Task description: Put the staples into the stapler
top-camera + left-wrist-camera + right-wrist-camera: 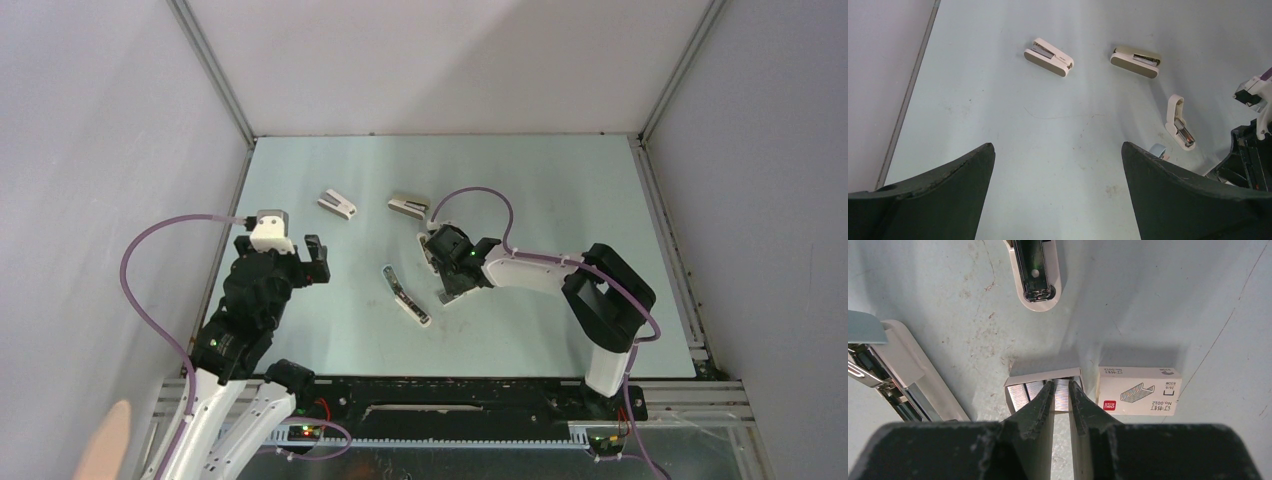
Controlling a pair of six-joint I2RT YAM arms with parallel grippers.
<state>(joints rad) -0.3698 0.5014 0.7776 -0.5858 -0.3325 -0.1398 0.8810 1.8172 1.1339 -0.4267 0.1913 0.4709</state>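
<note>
The stapler [405,295] lies opened out flat mid-table, slim and pale with its metal channel exposed; in the right wrist view the stapler [908,360] lies at the left. Just right of it sit the staples: a grey inner tray [1020,392] of silvery strips, with the printed white box sleeve [1139,390] beside it. My right gripper [1062,385] points down into the tray, shut on one strip of staples. From above, my right gripper [447,283] covers most of the box. My left gripper [1058,147] hangs open over bare table at the left [318,262], holding nothing.
Two stubby wedge staplers, one white [337,204] and one beige [409,206], lie at the back. A small white stub stapler [1035,270] lies just beyond the tray, close to my right wrist [425,243]. Enclosure walls surround the table.
</note>
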